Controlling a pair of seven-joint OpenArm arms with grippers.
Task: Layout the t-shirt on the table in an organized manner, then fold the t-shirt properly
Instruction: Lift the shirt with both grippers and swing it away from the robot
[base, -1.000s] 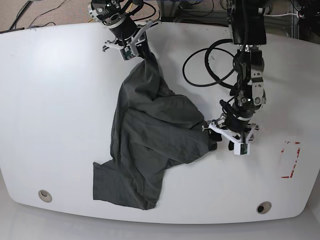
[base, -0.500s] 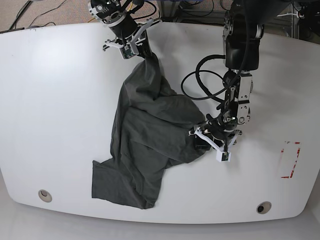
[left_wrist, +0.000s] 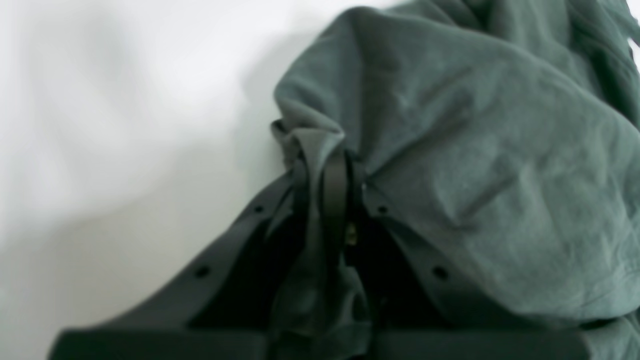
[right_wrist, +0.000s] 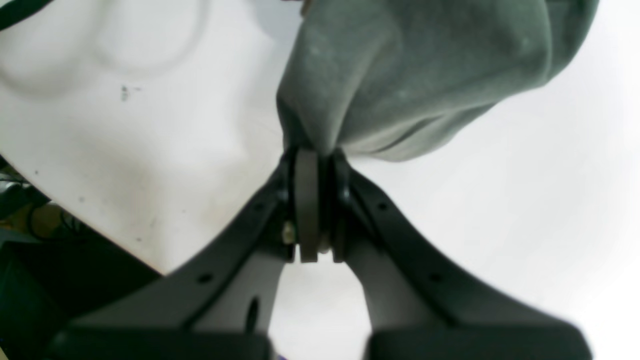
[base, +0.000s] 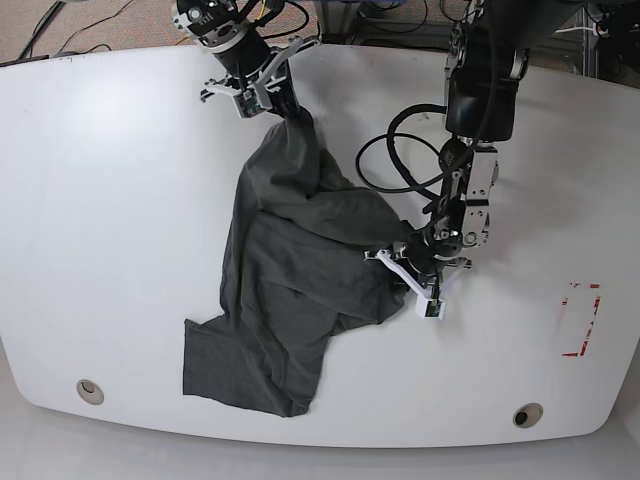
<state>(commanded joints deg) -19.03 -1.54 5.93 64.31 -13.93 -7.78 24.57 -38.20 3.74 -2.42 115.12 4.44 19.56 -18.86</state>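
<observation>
**Across the white table, a bunched shirt held at two edges**

On the glossy white tabletop (base: 110, 200), the wrinkled charcoal-grey cotton t-shirt (base: 290, 290) lay in a heap between both arms. The right gripper (right_wrist: 315, 165) pinched a fold at the far edge, jaws pressed together on cloth. The left gripper (left_wrist: 325, 165) likewise clamped a gathered edge nearer the middle. Each grip looked thin, so a hard pull apart could slip the fabric free, or drag it while layers stayed twisted.

brown carpeted floor (base: 95, 25) beyond the far edge | thin black cables (base: 50, 22) lying on it at far left | metal frame post (base: 590, 45) at far right
</observation>
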